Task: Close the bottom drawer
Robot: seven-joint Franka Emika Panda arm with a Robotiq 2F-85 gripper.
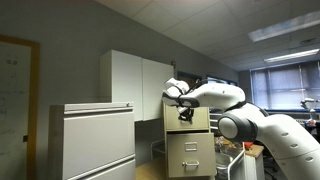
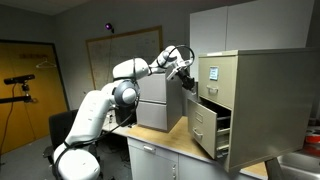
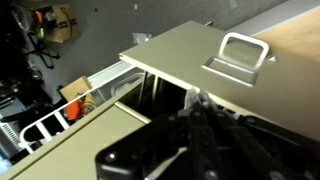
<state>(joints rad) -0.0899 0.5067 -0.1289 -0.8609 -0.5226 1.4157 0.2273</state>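
Observation:
The tall tan filing cabinet stands on a counter; it also shows in an exterior view. Its bottom drawer stands pulled out, with the dark inside showing behind the beige front. My gripper hangs in front of the cabinet, just above the top edge of the pulled-out front; it is also in an exterior view. In the wrist view the dark fingers are together and empty, at the edge of a beige drawer front with a metal handle.
A wide light-grey cabinet stands beside the tan one. White wall cupboards hang behind. The wooden counter carries the cabinets. A camera tripod and a chair stand on the floor.

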